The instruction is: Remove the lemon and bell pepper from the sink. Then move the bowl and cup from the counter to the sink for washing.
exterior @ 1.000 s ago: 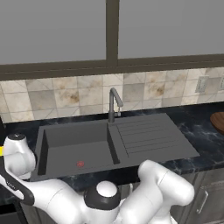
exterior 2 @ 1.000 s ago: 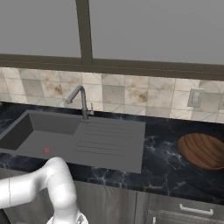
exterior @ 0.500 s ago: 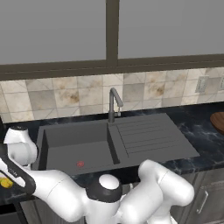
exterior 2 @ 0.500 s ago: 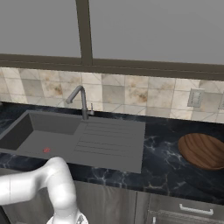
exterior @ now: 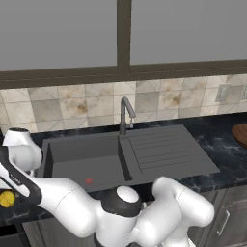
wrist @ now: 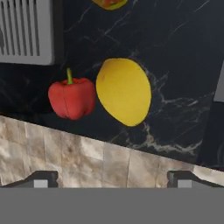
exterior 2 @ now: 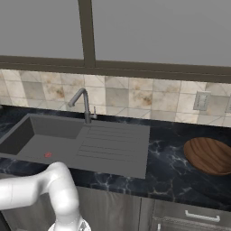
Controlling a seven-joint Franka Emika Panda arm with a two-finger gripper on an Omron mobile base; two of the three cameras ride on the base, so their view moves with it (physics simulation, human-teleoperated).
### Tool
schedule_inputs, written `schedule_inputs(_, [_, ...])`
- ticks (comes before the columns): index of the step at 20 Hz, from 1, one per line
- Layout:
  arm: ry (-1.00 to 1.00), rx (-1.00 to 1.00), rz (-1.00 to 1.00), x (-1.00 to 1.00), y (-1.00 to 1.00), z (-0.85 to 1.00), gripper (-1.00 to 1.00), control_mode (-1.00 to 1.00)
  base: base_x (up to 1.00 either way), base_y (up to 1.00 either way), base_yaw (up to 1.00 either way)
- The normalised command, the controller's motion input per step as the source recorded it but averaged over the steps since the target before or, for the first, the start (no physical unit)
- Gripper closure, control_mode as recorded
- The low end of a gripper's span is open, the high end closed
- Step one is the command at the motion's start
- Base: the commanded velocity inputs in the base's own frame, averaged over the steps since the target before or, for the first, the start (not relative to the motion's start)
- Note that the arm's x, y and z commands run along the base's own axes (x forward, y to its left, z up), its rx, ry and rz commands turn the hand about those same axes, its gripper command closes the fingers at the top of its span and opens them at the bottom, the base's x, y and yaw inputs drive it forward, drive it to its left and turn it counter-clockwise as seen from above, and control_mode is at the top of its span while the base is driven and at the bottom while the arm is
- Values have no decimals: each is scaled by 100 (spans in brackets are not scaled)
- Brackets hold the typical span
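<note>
The lemon (wrist: 124, 91) and the red bell pepper (wrist: 72, 97) lie side by side on the black marble counter (wrist: 175, 52), almost touching. My gripper (wrist: 113, 179) is open and empty, held back from both fruits. The lemon (exterior: 6, 198) also shows at the far left edge of the left base view, beside my hand. A yellow and orange rim, seemingly the cup (wrist: 109, 3), is cut off by the top edge. The dark grey sink (exterior: 82, 159) (exterior 2: 40, 140) holds only a flat reddish disc (exterior: 89, 181). The wooden bowl (exterior 2: 210, 155) (exterior: 240, 134) sits on the counter to the right.
A grey curved faucet (exterior: 125, 113) (exterior 2: 81, 101) stands behind the sink, with the ribbed drainboard (exterior: 164, 149) to its right. A grey ribbed panel (wrist: 26, 30) lies near the pepper. Tiled floor (wrist: 87, 162) shows close to my fingertips. My arm stretches across the sink's left front.
The lemon shows lower at the left edge of the left base view than a second ago. My wrist has risen slightly. The jaws stay open.
</note>
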Motion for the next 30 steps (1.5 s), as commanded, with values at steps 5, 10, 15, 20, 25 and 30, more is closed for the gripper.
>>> schedule_inputs(5, [-1, -8, 0, -27, -25, 37, -100, -100, 0, 0, 0])
schedule_inputs(10, [-1, -7, 0, -24, -31, 31, -100, -100, 0, 0, 0])
schedule_inputs(15, [0, -5, 0, -17, -40, 25, -100, -100, 0, 0, 0])
schedule_inputs(20, [-3, -1, 0, -7, -41, 22, -100, -100, 0, 0, 0])
schedule_inputs(25, [-12, 0, 0, -3, -37, 21, -100, -100, 0, 0, 0])
schedule_inputs(30, [-16, 0, 0, -1, -30, 16, -100, -100, 0, 0, 0])
